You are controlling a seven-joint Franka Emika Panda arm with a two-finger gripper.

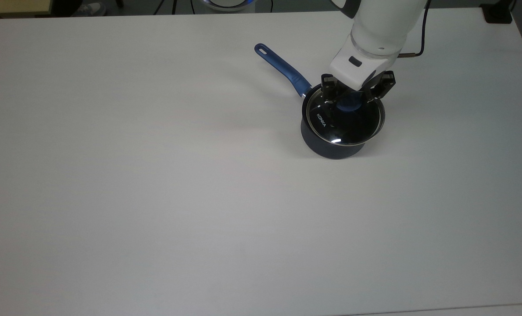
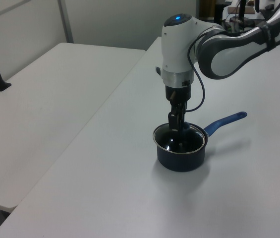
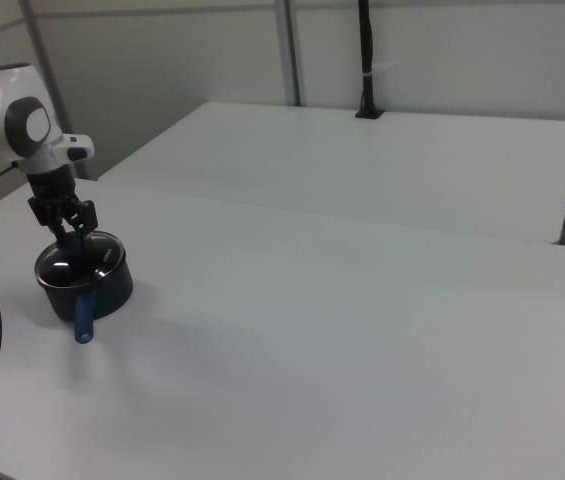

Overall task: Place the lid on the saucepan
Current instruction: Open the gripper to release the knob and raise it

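The dark navy saucepan (image 1: 331, 147) stands on the white table (image 1: 155, 175), right of centre in the top view. Its long blue handle (image 1: 280, 66) points toward the top view's upper left. The glass lid (image 1: 346, 125) with white lettering lies level on the saucepan's rim. My gripper (image 1: 353, 97) comes straight down over the lid, its black fingers (image 1: 328, 90) on either side of the blue knob (image 1: 348, 105), opening. The left view shows the gripper (image 2: 177, 124) above the lid (image 2: 179, 140) and the saucepan (image 2: 182, 158). In the right view the saucepan (image 3: 97, 290) is at the far left.
A second white table (image 2: 55, 99) adjoins this one across a seam. A black post (image 3: 365, 60) stands at its far edge. A dark cable (image 1: 419, 39) hangs off the arm. A black block (image 1: 498, 13) sits at the table's far right corner.
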